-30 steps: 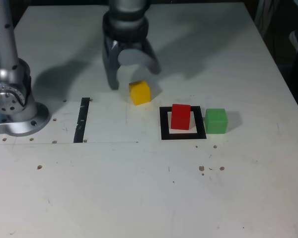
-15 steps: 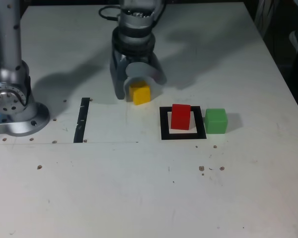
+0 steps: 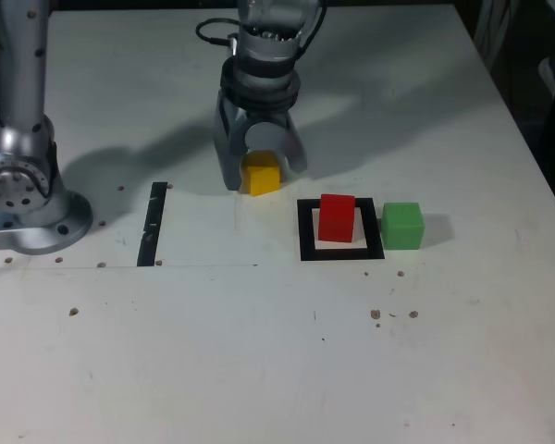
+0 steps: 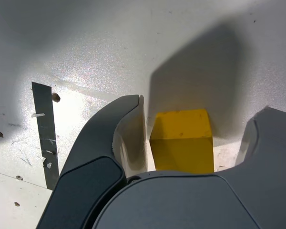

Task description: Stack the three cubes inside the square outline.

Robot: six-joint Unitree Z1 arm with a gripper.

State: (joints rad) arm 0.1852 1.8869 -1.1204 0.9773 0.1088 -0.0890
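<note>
The yellow cube [image 3: 261,176] [image 4: 183,138] rests on the white table, between the fingers of my gripper [image 3: 262,172] [image 4: 203,109]. The gripper is lowered over it from above and is open. In the wrist view one finger [image 4: 128,133] stands right against the cube's side, and a strip of table shows between the cube and the other finger [image 4: 271,143]. The red cube [image 3: 337,217] stands inside the square outline [image 3: 305,233], to the exterior view's right of the gripper. The green cube [image 3: 402,225] sits just outside the outline's right edge.
A narrow black strip [image 3: 154,222] [image 4: 44,129] lies on the table to the exterior view's left of the gripper. The arm's silver base [image 3: 23,194] stands at the far left. Small dark specks dot the table's front half.
The gripper has come down and forward over the yellow cube, which now sits between its fingers, and the fingers have drawn closer together. None of the cubes has moved.
</note>
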